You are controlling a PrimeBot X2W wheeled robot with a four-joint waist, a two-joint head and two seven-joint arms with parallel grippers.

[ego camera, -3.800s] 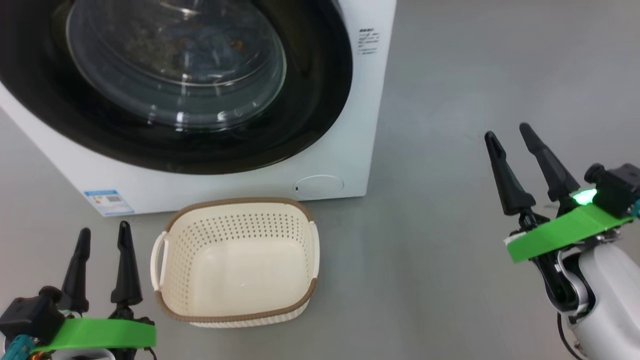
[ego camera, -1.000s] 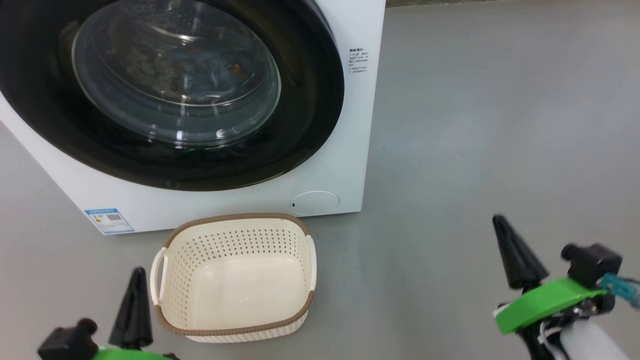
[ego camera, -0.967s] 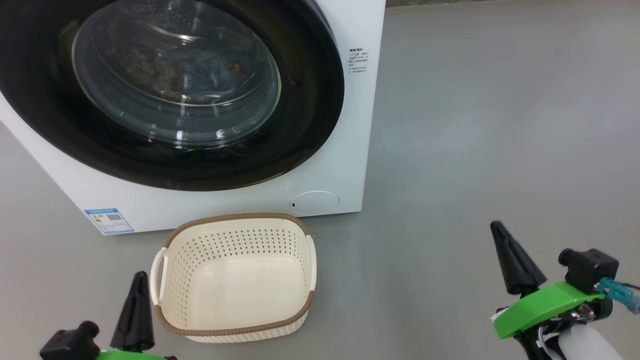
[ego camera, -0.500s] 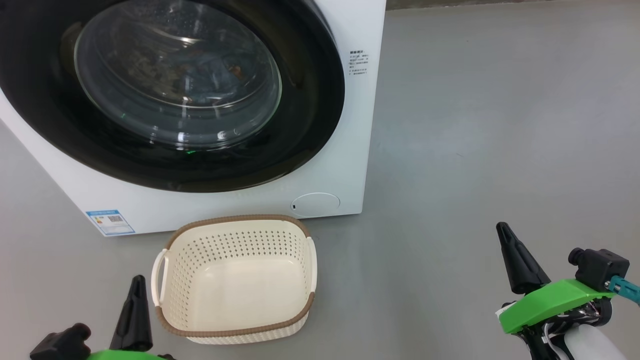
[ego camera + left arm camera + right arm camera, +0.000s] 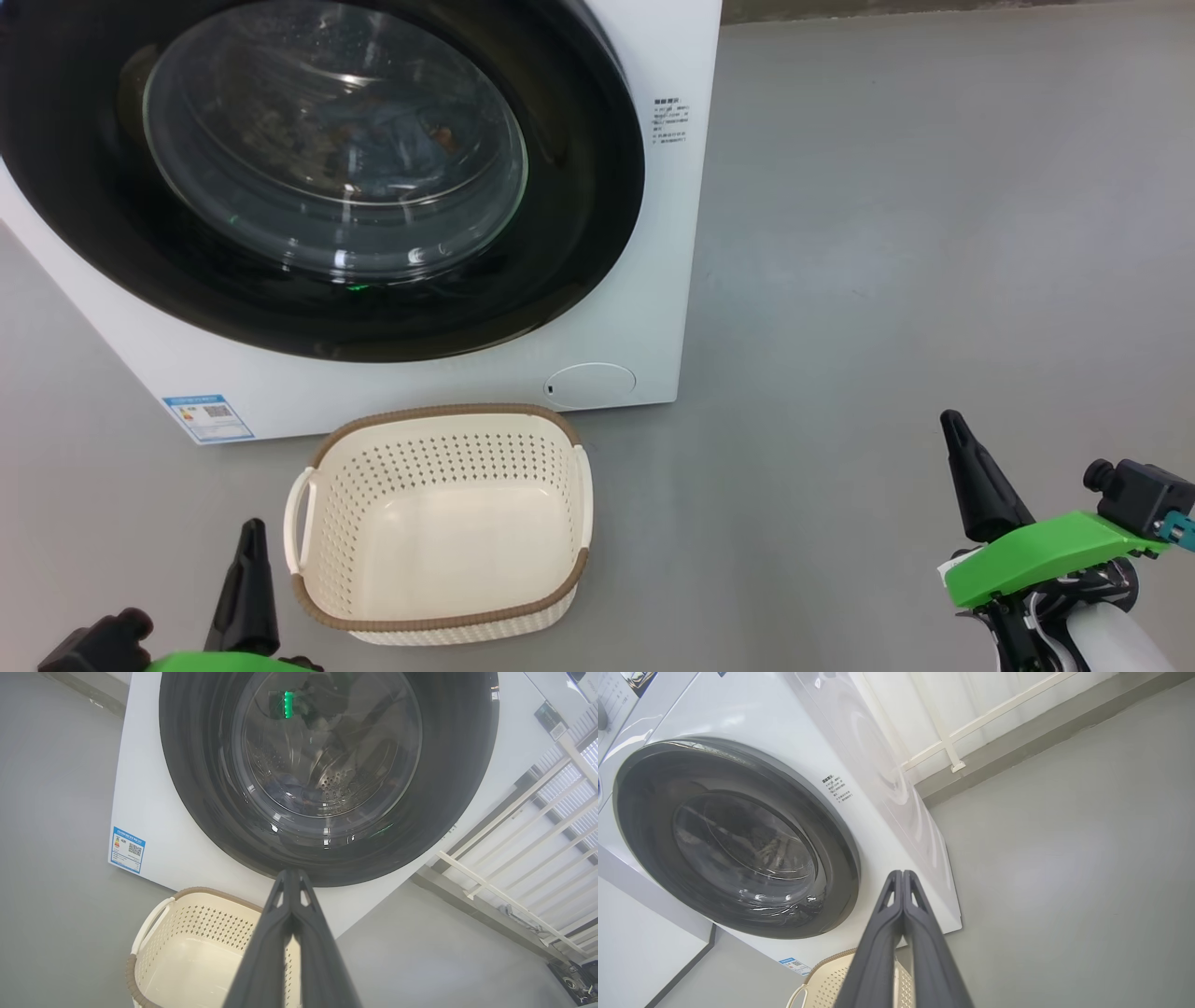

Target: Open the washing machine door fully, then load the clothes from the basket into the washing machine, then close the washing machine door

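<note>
The washing machine door [image 5: 336, 149] sits flush in the front of the washing machine [image 5: 658, 280]. Its black rim is seated all the way round with no gap showing. Through the domed glass, the clothes [image 5: 425, 135] lie in the drum as a dim blue heap with an orange-brown spot. The left wrist view also shows blue fabric low in the steel drum.

The basket [image 5: 448, 411] stands on the floor [image 5: 887, 280], just beside the foot of the machine and below the door. Nothing is in it, and its long axis runs side to side across the head view.

The left pincer [image 5: 249, 537] hovers low with its fingers pressed together and nothing between them. The door lies at about 12 o'clock from it, and the basket is close by at 2 o'clock. The right pincer [image 5: 954, 425] is pinched tight on nothing too, well apart over bare floor. From there the door is at 10 o'clock and the basket at 9 o'clock.

The left arm is the nearer one to both door and basket. If either arm were to reach the door again, the basket would stand in the low path. I judge that all three steps are done, so no reach seems called for.

A blue label sticker [image 5: 207, 417] marks the machine's lower corner, and a round service flap [image 5: 590, 384] sits just above the basket's far rim.
</note>
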